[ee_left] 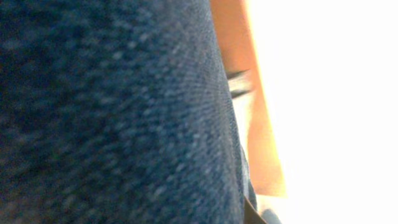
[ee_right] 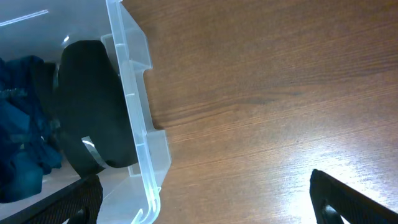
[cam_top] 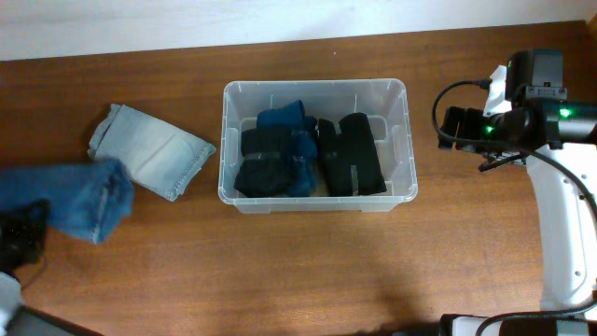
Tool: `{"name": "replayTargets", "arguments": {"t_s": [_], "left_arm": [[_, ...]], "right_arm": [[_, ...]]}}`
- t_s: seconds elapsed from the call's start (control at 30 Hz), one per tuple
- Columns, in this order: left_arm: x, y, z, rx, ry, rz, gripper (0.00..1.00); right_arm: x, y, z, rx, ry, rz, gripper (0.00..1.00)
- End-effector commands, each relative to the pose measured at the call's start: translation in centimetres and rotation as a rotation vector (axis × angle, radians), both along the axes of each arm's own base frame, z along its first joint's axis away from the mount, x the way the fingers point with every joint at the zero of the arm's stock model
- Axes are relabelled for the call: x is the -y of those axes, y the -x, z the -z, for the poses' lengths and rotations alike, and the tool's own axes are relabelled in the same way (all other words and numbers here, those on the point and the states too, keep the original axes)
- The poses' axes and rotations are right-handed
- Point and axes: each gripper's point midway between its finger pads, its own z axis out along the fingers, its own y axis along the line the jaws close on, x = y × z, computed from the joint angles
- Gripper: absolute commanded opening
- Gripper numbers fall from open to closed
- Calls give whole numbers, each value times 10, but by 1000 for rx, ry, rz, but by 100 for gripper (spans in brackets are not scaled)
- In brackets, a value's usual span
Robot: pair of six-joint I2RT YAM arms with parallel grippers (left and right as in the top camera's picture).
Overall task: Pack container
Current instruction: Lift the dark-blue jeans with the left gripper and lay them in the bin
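Note:
The clear plastic container (cam_top: 315,86) stands mid-table and holds rolled black clothes (cam_top: 354,154) and dark blue clothes (cam_top: 280,159). My left gripper (cam_top: 23,238) is at the far left edge, shut on a folded dark blue pair of jeans (cam_top: 84,196). That denim (ee_left: 112,112) fills the left wrist view and hides the fingers. My right gripper (cam_top: 452,126) is open and empty just right of the container. The right wrist view shows its fingers (ee_right: 205,205) spread over bare wood beside the container's side handle (ee_right: 134,93), with the black roll (ee_right: 93,106) inside.
A folded light blue pair of jeans (cam_top: 149,149) lies on the wooden table (cam_top: 485,252) left of the container. The right arm's white base (cam_top: 569,243) stands at the right edge.

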Motion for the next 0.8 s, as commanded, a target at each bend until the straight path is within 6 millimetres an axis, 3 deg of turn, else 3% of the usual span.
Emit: {"name": "replayTargets", "arguments": {"t_s": [0.0, 0.17, 0.37, 0.53, 0.77], "left_arm": [[33, -22, -128, 278, -128, 149, 1], [104, -44, -180, 378, -186, 329, 1], [224, -74, -212, 513, -243, 638, 1], [314, -86, -211, 551, -315, 785, 1], [426, -89, -177, 542, -392, 962, 1]], "right_arm": [[-3, 0, 4, -12, -10, -11, 99], [-3, 0, 4, -12, -10, -11, 99], [-3, 0, 4, -12, -9, -11, 99], [1, 2, 5, -18, 3, 3, 99], [31, 11, 2, -20, 6, 149, 99]]}}
